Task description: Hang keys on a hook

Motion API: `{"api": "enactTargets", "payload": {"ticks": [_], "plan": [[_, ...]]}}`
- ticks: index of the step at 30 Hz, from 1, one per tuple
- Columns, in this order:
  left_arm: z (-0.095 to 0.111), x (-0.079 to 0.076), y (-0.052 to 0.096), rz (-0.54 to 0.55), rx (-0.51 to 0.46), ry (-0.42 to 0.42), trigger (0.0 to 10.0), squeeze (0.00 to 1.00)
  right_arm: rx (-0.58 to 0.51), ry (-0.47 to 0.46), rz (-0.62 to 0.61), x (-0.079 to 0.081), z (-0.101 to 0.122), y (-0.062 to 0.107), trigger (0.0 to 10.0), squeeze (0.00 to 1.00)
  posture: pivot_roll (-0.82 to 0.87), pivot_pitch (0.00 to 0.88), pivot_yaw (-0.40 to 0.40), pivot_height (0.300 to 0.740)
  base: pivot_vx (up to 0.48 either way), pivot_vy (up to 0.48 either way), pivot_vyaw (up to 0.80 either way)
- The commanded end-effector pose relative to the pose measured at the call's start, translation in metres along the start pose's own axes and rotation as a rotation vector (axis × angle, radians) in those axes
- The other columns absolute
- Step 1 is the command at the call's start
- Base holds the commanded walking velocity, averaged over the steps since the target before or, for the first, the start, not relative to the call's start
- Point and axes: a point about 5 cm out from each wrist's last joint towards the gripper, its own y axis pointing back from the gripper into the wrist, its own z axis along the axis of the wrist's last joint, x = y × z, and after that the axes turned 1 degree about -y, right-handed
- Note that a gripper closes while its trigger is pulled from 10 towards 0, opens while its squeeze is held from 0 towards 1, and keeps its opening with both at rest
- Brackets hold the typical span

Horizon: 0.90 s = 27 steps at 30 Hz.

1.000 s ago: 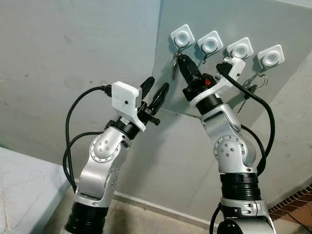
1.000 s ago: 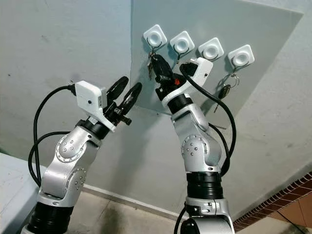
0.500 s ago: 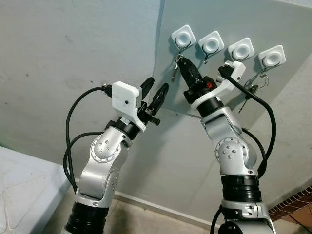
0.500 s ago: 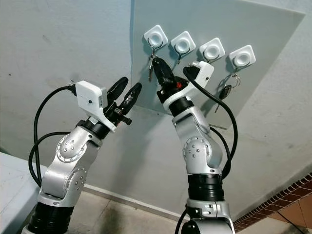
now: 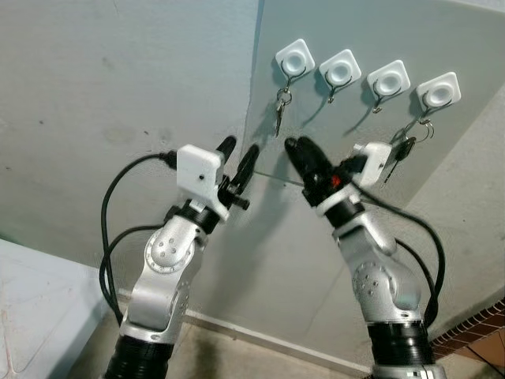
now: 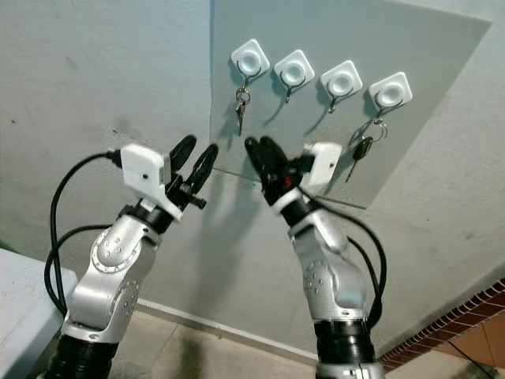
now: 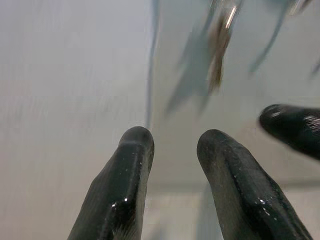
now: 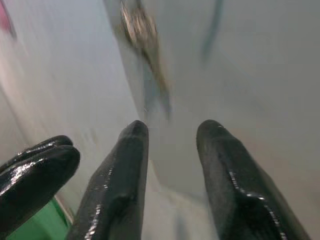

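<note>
The keys [image 5: 279, 111] are hanging from the leftmost hook [image 5: 295, 58] of a row of four white hooks on the grey wall panel [image 5: 458, 174], dangling straight down with their long axis vertical, free of both claws. Judging from that, the hanging itself looks done, and what is left is a clean retreat.

The right claw [image 5: 303, 157] is sitting below the keys and a little to the robot's right of them, its two black fingers pointing up toward the panel, parted with a visible gap in the right wrist view and gripping nothing. It is the nearer arm; the keys are lying up and slightly left along its fingers' line (blurred, but recognisable, in its wrist view).

The left claw [image 5: 237, 159] is hovering below and to the left of the keys, near the panel's edge, its fingers also spread apart and empty. The two claws are near each other but apart, each one's fingertip showing in the other's wrist view.

A second key set with a dark fob [image 5: 404, 147] is hanging from the rightmost hook [image 5: 439, 91], just beside the right wrist's white camera housing, which could brush it. The two middle hooks are bare.
</note>
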Motion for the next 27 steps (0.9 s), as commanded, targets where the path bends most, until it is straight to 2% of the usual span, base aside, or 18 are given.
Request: {"api": "enactTargets", "payload": {"ticks": [1,9,13,14,16,17,20,21,25,26,27], "plan": [[-0.011,0.001,0.004,0.009,0.03,-0.006,10.0,0.0,0.036,0.025,-0.015,-0.006,-0.009,0.007,10.0,1.0,0.15,0.0,-0.081,0.74,0.0,0.0,0.0],[-0.049,-0.005,0.018,-0.015,0.153,-0.036,10.0,0.0,0.169,0.095,-0.092,-0.023,-0.05,0.033,10.0,1.0,0.14,0.0,-0.072,0.74,0.0,0.0,0.0],[-0.071,-0.007,0.025,-0.02,0.226,-0.046,10.0,0.0,0.21,0.083,-0.128,-0.032,-0.065,0.046,10.0,1.0,0.13,0.0,-0.069,0.74,0.0,0.0,0.0],[-0.082,-0.007,0.03,-0.032,0.261,-0.053,10.0,0.0,0.231,0.086,-0.15,-0.037,-0.072,0.051,10.0,1.0,0.13,0.0,-0.065,0.74,0.0,0.0,0.0],[-0.086,-0.008,0.032,-0.04,0.275,-0.06,10.0,0.0,0.241,0.086,-0.154,-0.038,-0.074,0.054,10.0,1.0,0.13,0.0,-0.065,0.74,0.0,0.0,0.0],[-0.099,-0.008,0.039,-0.045,0.325,-0.074,10.0,0.0,0.27,0.092,-0.193,-0.045,-0.082,0.062,10.0,1.0,0.13,0.0,-0.064,0.74,0.0,0.0,0.0],[-0.118,-0.007,0.051,-0.043,0.39,-0.099,10.0,0.0,0.33,0.093,-0.244,-0.054,-0.096,0.076,10.0,1.0,0.12,0.0,-0.06,0.74,0.0,0.0,0.0],[-0.118,-0.007,0.051,-0.043,0.39,-0.099,10.0,0.0,0.33,0.093,-0.244,-0.054,-0.096,0.076,10.0,1.0,0.12,0.0,-0.06,0.74,0.0,0.0,0.0],[-0.142,-0.002,0.067,0.008,0.508,-0.075,10.0,0.0,0.409,0.109,-0.297,-0.062,-0.111,0.094,10.0,1.0,0.12,0.0,-0.055,0.74,0.0,0.0,0.0],[-0.142,-0.002,0.067,0.008,0.508,-0.075,10.0,0.0,0.409,0.109,-0.297,-0.062,-0.111,0.094,10.0,1.0,0.12,0.0,-0.055,0.74,0.0,0.0,0.0],[-0.161,0.001,0.084,0.039,0.618,-0.048,10.0,0.0,0.497,0.118,-0.374,-0.07,-0.124,0.113,10.0,1.0,0.11,0.0,-0.05,0.74,0.0,0.0,0.0]]}}
